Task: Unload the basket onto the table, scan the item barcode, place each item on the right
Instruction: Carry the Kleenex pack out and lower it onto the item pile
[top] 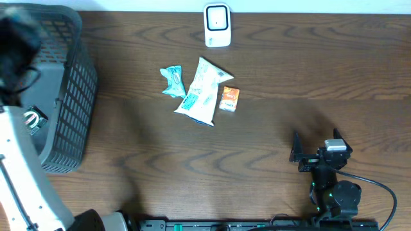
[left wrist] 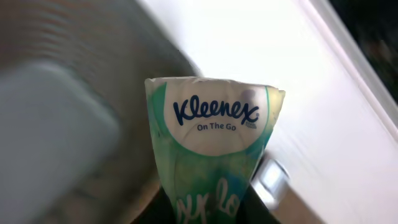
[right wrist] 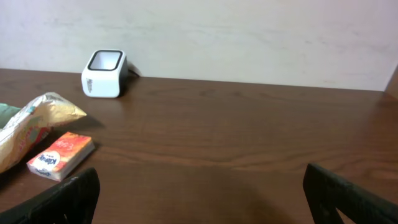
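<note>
Kleenex pack (left wrist: pixel 211 143), white and green with "On The Go" printed under the brand name, fills the middle of the left wrist view. It stands upright, and its lower end sits between the dark fingers of the left gripper (left wrist: pixel 208 213), which is closed on it at the bottom edge. Everything behind it is blurred: a grey mass on the left and a pale surface on the right. From overhead, the white left arm (top: pixel 19 173) rises along the left edge beside a grey mesh basket (top: pixel 74 96). Above the basket's far corner there is only a dark blur, so neither the pack nor the fingers can be made out there. A white scanner (top: pixel 217 25) stands at the far edge of the wooden table (top: pixel 289 70). Nearer the middle lie a teal packet (top: pixel 173 81), a white snack bag (top: pixel 202 93) and a small orange box (top: pixel 229 99), close together. The right gripper (top: pixel 316 142) sits low on the right, well apart from them. In the right wrist view its two fingers stand spread wide at the lower corners with nothing between them, over bare wood. The scanner, the snack bag and the orange box lie off to the left.
</note>
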